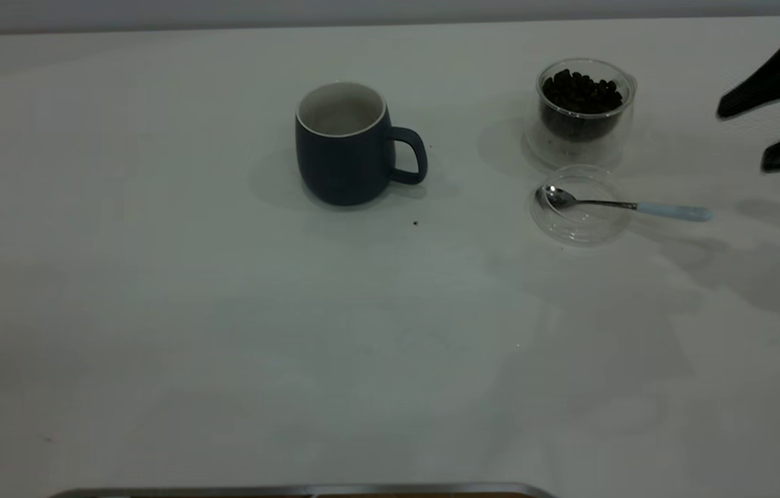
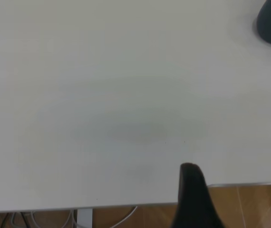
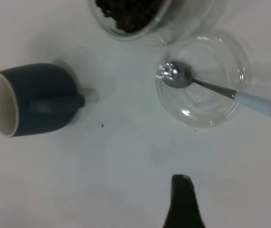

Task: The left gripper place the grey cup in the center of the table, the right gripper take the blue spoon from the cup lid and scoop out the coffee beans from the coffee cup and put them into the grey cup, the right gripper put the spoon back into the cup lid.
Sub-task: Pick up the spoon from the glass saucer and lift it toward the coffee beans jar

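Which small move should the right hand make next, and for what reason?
Probably the right hand should come down to the blue spoon and close on its pale handle. The grey cup already stands near the middle of the table, the spoon lies with its bowl in the cup lid, and the hand hangs open beside it, holding nothing.

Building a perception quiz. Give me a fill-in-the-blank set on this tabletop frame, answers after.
1. The blue spoon has its bowl resting in the ____.
2. The coffee beans sit in the ____.
3. The grey cup stands upright, its handle pointing toward the ____ arm's side.
4. The right gripper holds ____.

Answers: cup lid; coffee cup; right; nothing
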Robot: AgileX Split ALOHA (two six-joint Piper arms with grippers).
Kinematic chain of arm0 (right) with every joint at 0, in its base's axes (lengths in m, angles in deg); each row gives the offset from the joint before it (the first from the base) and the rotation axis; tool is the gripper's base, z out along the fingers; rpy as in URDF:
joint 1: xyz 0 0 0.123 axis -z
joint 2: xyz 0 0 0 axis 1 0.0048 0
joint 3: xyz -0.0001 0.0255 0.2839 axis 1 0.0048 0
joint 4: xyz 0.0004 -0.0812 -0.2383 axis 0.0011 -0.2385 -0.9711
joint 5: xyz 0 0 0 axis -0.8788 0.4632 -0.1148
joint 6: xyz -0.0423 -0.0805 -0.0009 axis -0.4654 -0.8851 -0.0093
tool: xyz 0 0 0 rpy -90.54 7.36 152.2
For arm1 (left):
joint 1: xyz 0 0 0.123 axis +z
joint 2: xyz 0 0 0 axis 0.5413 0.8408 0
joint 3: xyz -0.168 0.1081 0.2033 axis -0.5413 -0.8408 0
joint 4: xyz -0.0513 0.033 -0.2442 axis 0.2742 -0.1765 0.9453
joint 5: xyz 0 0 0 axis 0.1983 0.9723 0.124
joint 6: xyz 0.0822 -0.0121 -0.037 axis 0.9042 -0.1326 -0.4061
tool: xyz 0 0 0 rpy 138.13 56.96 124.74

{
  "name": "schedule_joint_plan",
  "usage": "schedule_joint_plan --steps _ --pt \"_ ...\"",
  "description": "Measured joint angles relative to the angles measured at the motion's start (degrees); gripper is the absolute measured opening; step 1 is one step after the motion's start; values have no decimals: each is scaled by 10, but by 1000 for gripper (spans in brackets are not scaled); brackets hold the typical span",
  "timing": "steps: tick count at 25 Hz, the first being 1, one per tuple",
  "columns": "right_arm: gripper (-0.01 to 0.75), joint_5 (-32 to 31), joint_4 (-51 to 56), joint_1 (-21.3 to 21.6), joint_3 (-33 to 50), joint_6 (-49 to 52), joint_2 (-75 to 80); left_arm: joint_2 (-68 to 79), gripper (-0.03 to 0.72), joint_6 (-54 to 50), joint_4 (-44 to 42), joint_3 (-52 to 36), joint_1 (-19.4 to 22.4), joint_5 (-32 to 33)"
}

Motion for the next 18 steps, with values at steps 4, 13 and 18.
schedule_joint_plan --steps 4,13,18 --pt "593 -5 72 4 -1 -71 50 0 545 0 0 0 0 0" --pt "592 -46 174 36 -4 -180 141 0 545 0 -1 0 0 0" --pt "592 -69 212 37 -16 -228 195 0 545 0 -1 0 0 0"
